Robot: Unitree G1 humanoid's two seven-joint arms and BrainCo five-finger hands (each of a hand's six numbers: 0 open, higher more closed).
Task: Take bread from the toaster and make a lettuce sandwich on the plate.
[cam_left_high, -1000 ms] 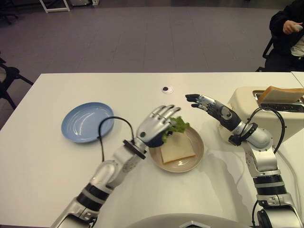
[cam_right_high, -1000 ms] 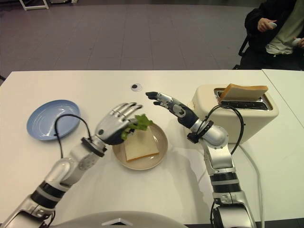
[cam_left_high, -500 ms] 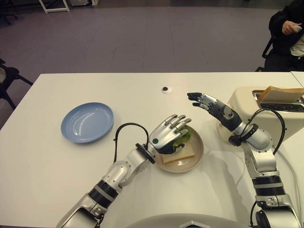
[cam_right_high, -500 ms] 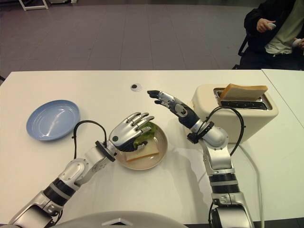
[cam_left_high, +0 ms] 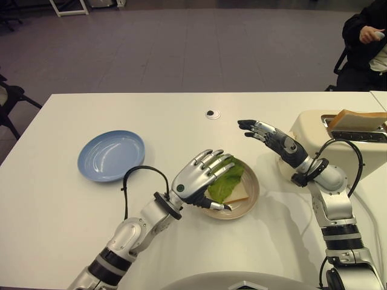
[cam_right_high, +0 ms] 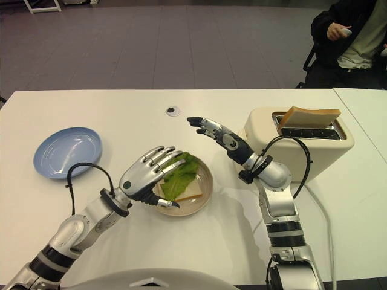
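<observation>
Right hand [cam_right_high: 225, 139], open and empty, sits nearest the bread slice [cam_right_high: 311, 116] in the toaster [cam_right_high: 331, 148], off to its left.

My L hand [cam_left_high: 196, 178] is low, palm down, fingers spread wide, holding nothing. L arm [cam_left_high: 136, 232] slants in toward the middle. My R hand [cam_left_high: 273, 139] is higher, fingers straight & flat, pointing to my left. R arm [cam_left_high: 329, 205] is bent at the wrist.

even overhead light, soft shadows
</observation>
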